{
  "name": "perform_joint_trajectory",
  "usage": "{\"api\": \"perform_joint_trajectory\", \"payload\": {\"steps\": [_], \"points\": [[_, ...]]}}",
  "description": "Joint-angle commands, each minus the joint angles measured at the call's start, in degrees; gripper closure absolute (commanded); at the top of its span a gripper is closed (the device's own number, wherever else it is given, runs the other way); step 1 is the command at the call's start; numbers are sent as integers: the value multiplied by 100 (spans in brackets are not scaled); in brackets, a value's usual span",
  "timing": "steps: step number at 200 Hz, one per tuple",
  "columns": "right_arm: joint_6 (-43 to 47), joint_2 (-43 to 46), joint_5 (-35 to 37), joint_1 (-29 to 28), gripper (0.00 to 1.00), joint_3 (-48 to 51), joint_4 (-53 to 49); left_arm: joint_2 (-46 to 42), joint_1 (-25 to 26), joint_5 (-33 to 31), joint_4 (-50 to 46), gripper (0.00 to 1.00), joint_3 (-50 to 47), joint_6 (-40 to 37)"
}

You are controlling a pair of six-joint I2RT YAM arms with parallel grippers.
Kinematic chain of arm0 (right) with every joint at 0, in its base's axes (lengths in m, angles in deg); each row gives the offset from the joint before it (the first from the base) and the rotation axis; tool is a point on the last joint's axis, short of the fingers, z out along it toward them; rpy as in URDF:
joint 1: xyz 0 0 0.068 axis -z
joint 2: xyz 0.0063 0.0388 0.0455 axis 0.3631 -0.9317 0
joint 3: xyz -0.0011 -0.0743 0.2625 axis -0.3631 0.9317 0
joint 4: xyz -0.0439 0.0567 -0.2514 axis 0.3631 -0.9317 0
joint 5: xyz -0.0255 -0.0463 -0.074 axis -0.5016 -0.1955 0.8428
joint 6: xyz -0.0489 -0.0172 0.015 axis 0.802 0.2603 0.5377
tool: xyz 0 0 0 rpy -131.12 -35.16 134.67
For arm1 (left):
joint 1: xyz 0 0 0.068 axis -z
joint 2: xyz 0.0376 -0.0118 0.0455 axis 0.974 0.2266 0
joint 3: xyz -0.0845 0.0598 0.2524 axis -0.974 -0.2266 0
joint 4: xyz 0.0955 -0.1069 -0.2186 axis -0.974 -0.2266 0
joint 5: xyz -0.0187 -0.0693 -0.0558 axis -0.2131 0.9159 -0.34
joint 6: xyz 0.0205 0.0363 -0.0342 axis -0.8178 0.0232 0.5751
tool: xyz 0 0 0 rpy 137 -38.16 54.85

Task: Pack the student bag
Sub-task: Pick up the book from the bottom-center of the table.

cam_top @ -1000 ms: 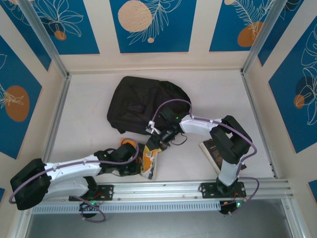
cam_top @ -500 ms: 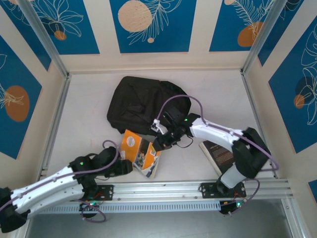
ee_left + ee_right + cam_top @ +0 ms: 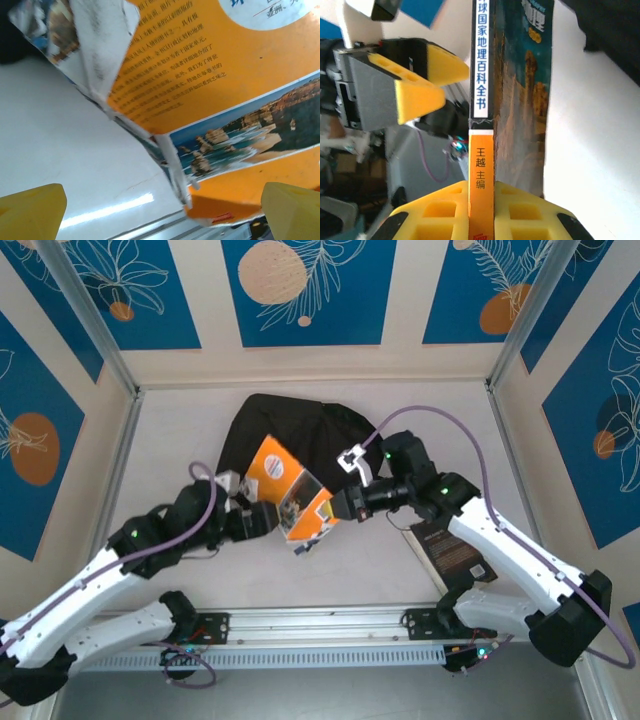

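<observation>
Bag (image 3: 300,420) sits far centre. The orange book (image 3: 292,495), clamped on its spine by the right pincer (image 3: 342,506), stands across the bag's near side and blocks a straight approach from the front. The left pincer (image 3: 262,521), jaws wide, crowds the book's left edge, and both arms close off the middle of the table (image 3: 170,440). Open lanes: bare table left of the bag and far right of it. The dark book (image 3: 452,548) lies flat at near right, under the right arm.

bright even light, glare streak on the table (image 3: 60,150), close-up blur in wrist views
</observation>
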Motion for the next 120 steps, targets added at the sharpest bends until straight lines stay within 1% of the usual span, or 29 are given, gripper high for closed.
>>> {"api": "perform_joint_trajectory", "payload": {"steps": [1,30,51,80,101,120], "points": [[-835,308,-901,332,100,-369,1100,556,-492,844,601,0,628,-394],[-1882,451,-1521,820,100,-437,2117,1168,-1126,1701,999,0,1248,-222],[-2920,486,-1818,1122,100,-349,3105,1454,-1339,2225,1479,0,1543,-174],[-4102,496,-1778,1271,100,-166,4255,1808,-1426,3085,2390,0,1661,46],[-4734,488,-1650,1348,100,-99,4776,1955,-1419,3429,2899,0,1675,257],[-5207,530,-1518,1452,100,-60,5115,1968,-1432,3545,3300,0,1670,405]]}}
